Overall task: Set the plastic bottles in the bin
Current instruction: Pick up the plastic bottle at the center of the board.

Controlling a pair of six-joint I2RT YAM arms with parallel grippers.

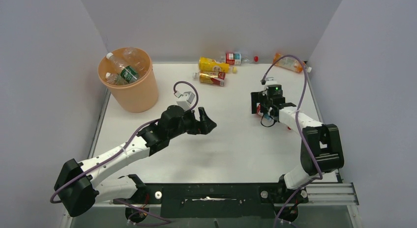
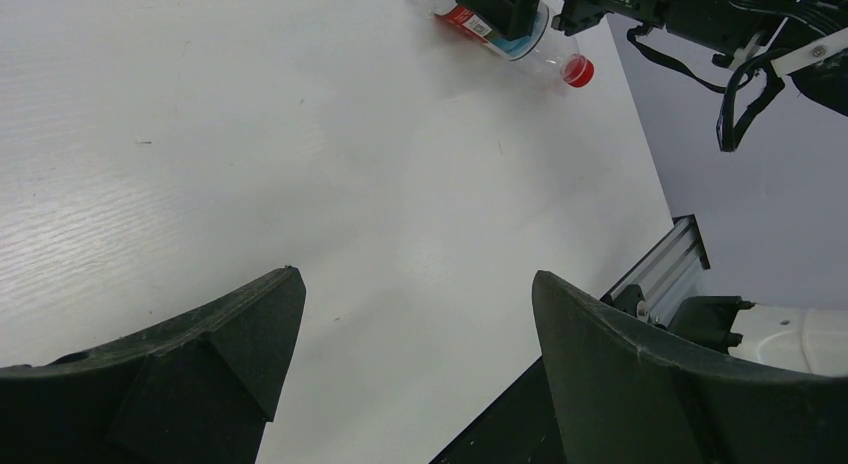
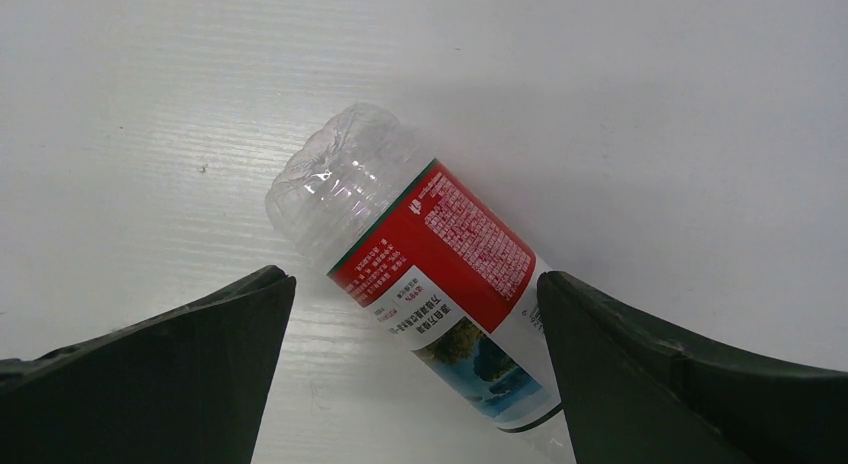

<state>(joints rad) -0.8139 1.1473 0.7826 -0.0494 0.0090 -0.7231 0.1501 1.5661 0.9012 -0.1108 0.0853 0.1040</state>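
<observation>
Two jaws spread wide on the right gripper (image 3: pixel 415 284), over a bottle (image 3: pixel 440 239) lying on the table (image 3: pixel 650 84). It sits skewed across the gap, so a squeeze could roll or squirt it away. Clear body, red label, looks empty. Left gripper (image 2: pixel 415 284) gapes too, holding nothing; bin (image 1: pixel 135 95) stands well apart, back-left.

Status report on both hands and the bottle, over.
Left hand open, empty. Right hand open, straddling red-label bottle, lying flat. Nothing in the way.
</observation>
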